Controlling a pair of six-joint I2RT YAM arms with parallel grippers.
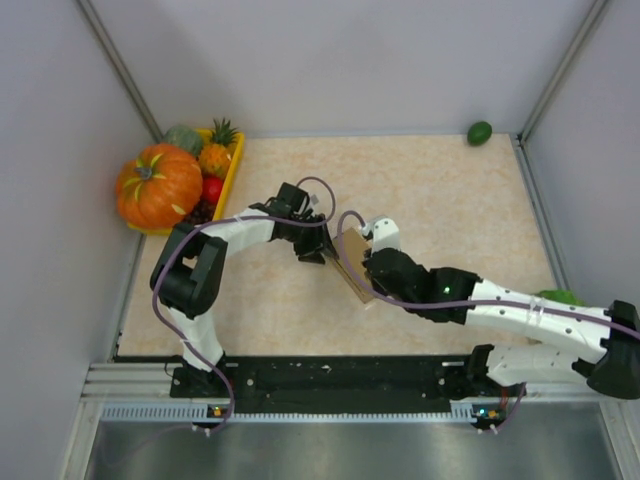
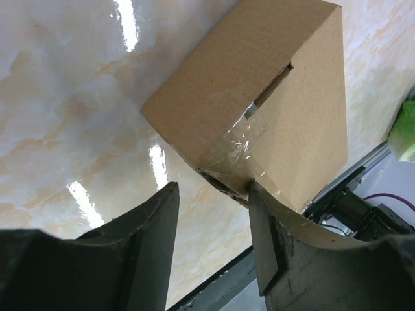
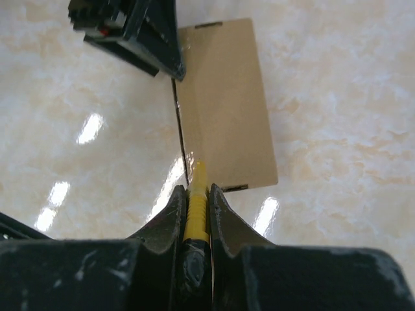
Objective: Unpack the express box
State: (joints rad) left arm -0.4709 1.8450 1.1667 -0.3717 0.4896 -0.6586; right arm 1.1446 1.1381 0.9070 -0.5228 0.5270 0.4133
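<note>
1 yellow knife (image 3: pixel 197 176) in right gripper (image 3: pixel 196 192), tip at express box (image 3: pixel 224 103)

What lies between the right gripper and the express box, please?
The yellow utility knife held in the right gripper, its tip at the express box, shown in the right wrist view.

From above, the right arm (image 1: pixel 450 288) covers the right side of the express box (image 1: pixel 350 252). The right end effector (image 3: pixel 196 194) hides most of the yellow knife (image 3: pixel 197 178). A green thing (image 2: pixel 405 129) is cut off at the frame's right edge.
</note>
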